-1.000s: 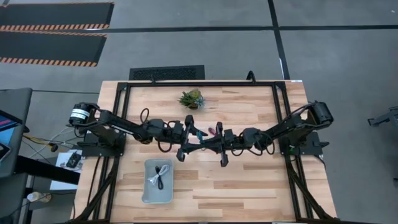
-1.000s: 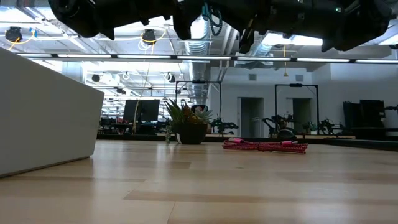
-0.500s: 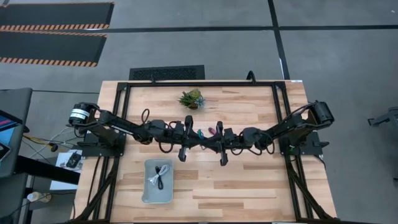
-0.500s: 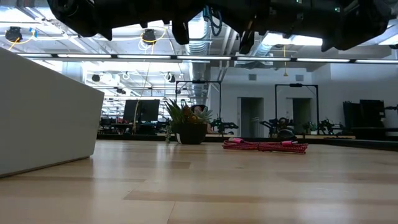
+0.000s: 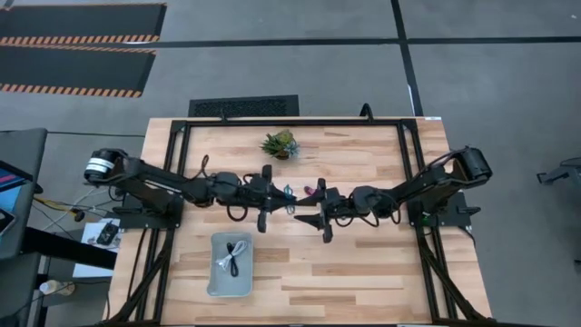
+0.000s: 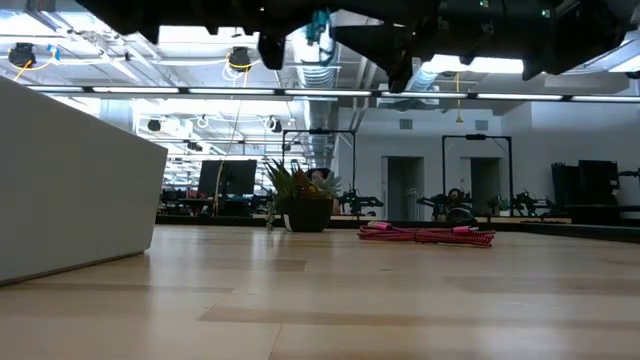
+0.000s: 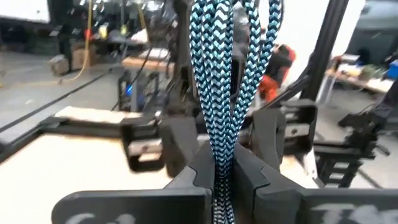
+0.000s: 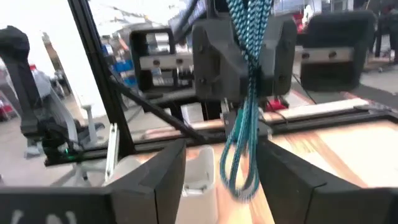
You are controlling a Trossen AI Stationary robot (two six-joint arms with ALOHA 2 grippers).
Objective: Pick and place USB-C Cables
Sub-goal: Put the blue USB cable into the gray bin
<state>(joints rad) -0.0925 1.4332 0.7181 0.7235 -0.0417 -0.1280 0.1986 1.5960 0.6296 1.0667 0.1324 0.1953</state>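
A teal cable (image 7: 219, 74), a bundle of braided strands, hangs in the air above the table's middle, and my left gripper (image 5: 283, 195) is shut on it. My right gripper (image 8: 221, 186) faces it from the table's right. It is open, with one finger on either side of the cable's loop end (image 8: 241, 168), touching nothing. A magenta cable (image 6: 425, 236) lies flat on the table just beyond them. A white-grey cable (image 5: 234, 255) lies inside the grey tray (image 5: 214, 282). My left gripper pinches several strands of the teal cable (image 7: 221, 163) between its two fingers. The fingers come level from the table's left and lie across the strands. The cable is lifted clear of the table, and its loops (image 8: 239, 177) reach out past the fingers toward my right gripper.
A small green potted plant (image 5: 280, 143) stands toward the far edge. The tray's pale wall (image 6: 70, 190) stands at the near left. A black frame (image 5: 290, 123) runs around the table top. Bare wood lies at the near right.
My left gripper has shut on the teal cable. My right gripper has opened and let it go, sinking a little. The cable now hangs from my left gripper alone.
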